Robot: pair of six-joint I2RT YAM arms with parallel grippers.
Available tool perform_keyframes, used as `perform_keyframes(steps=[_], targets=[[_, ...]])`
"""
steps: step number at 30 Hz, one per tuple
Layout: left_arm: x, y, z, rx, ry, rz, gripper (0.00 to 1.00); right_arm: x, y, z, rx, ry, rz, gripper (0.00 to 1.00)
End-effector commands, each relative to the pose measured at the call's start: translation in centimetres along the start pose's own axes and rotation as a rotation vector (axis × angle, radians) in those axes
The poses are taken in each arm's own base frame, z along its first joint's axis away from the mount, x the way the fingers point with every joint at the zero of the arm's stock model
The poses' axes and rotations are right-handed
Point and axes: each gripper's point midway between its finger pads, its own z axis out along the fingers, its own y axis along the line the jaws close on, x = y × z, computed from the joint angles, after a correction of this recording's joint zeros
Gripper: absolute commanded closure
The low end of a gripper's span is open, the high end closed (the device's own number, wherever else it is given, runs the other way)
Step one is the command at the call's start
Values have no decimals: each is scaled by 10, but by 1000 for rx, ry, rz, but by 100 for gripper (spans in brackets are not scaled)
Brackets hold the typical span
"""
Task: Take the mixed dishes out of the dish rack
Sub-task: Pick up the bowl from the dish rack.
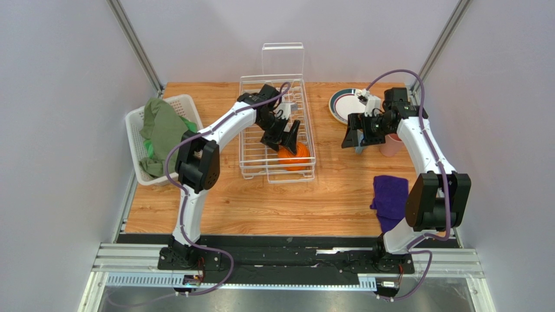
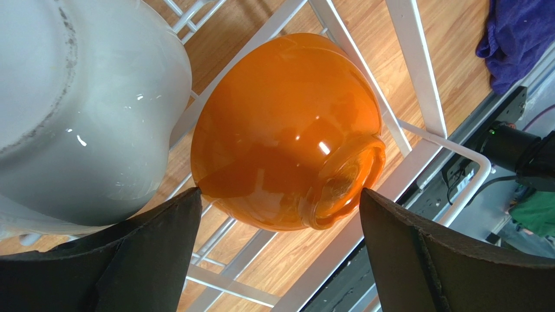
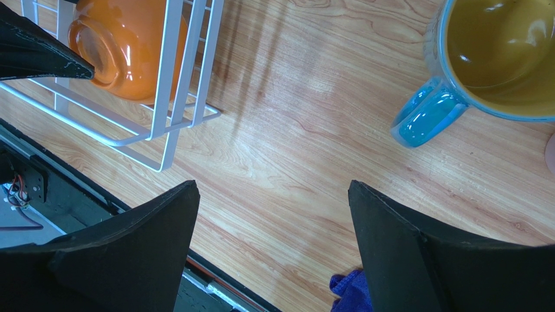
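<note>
The white wire dish rack (image 1: 254, 130) stands mid-table with its clear panel at the far end. An orange bowl (image 1: 296, 159) lies on its side at the rack's near end; it also shows in the left wrist view (image 2: 286, 123) beside a white cup (image 2: 85, 110). My left gripper (image 1: 286, 147) (image 2: 280, 201) is open, its fingers on either side of the bowl, not touching it. My right gripper (image 1: 355, 143) (image 3: 273, 195) is open and empty over bare wood, next to the blue mug with a yellow inside (image 3: 495, 58). The dark-rimmed plate (image 1: 344, 104) and the pink cup (image 1: 392, 145) stand on the table at right. No pale yellow plate is in view.
A white slatted basket (image 1: 140, 123) with green cloth (image 1: 163, 130) sits at the left edge. A purple cloth (image 1: 391, 198) lies at the near right. The rack's corner wires (image 3: 185, 71) are left of my right gripper.
</note>
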Motion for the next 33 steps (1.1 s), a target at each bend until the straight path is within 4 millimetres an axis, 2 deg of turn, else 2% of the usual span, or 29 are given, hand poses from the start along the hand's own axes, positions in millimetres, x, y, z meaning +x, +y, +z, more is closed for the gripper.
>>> perform_keyframes(steps=[1, 14, 23, 27, 33], targets=[[-2, 0, 15, -14, 22, 11, 1, -6, 3, -2, -9, -27, -34, 11], [-1, -24, 21, 90, 51, 42, 1, -4, 2, 1, -13, -24, -30, 11], [-7, -44, 17, 167, 35, 52, 1, -2, 3, 1, -16, -21, -32, 11], [-4, -44, 21, 158, 60, 44, 1, -1, 3, 1, -17, -19, -35, 11], [0, -31, 25, 41, 77, 61, 1, 0, 2, 3, -18, -11, -32, 11]])
